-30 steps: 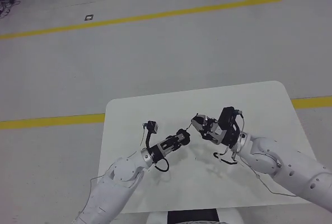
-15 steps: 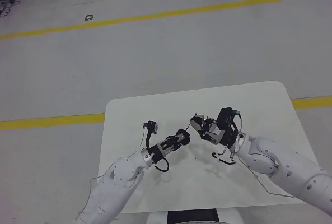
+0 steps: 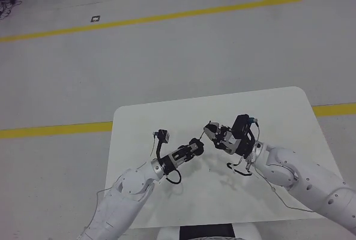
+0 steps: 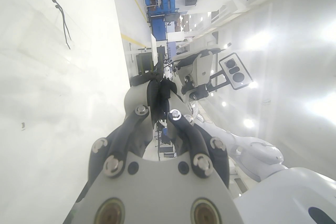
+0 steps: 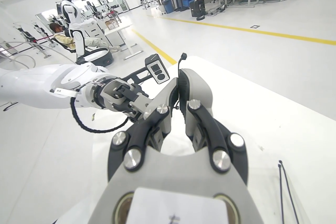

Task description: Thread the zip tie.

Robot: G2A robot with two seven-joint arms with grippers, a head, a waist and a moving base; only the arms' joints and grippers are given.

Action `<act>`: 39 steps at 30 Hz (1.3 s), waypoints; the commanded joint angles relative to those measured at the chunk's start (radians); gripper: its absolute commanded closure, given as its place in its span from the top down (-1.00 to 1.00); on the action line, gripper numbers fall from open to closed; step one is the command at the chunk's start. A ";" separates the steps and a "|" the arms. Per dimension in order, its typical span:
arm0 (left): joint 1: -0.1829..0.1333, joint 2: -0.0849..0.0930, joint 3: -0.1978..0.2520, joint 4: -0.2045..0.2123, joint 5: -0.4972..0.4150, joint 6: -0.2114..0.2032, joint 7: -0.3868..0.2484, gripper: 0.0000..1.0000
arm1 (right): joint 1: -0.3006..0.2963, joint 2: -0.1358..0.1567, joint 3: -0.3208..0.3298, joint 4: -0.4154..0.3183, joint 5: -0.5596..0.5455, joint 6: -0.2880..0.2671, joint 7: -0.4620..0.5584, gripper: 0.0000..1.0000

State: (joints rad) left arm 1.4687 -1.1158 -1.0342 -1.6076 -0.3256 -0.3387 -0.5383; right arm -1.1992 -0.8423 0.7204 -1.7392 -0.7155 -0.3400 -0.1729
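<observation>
1. Facing each other above the middle of your white desk (image 3: 274,114), the left gripper (image 3: 197,144) and the right gripper (image 3: 209,129) stand tip to tip, just apart, in the top view.
2. Your right gripper's fingers (image 5: 194,88) are pressed together on the zip tie (image 5: 180,63), a thin black strap gripped near its head end. The small square head pokes out just past the fingertips, and the strap runs back down between the pads.
3. Your left gripper's fingers (image 4: 153,96) are closed too, their black pads meeting flat. You cannot tell from its own wrist view whether anything is pinched between them.
4. From above, you see a thin dark line crossing the short gap between the two grippers, held off the desk. It is too fine to say where it ends on the left side.
5. Two spare zip ties (image 4: 64,24) lie side by side on the desk, well apart from both grippers.
6. A small dark scrap (image 4: 22,125) lies alone on the desk, nearer your left gripper than the spares are. It is too small to identify.
</observation>
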 commanded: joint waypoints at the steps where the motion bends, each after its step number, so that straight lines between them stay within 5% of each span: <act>1: 0.000 0.000 0.000 0.000 0.000 0.000 0.000 -1.00 | -0.003 -0.002 0.004 -0.001 -0.003 0.000 0.002 -1.00; 39: -0.005 -0.001 0.013 -0.004 -0.008 0.000 0.016 -1.00 | -0.020 -0.023 0.011 0.003 -0.009 0.000 0.041 -1.00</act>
State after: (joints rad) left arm 1.4642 -1.1171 -1.0213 -1.6126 -0.3323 -0.3384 -0.5217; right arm -1.2192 -0.8650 0.7326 -1.7365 -0.7266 -0.3400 -0.1299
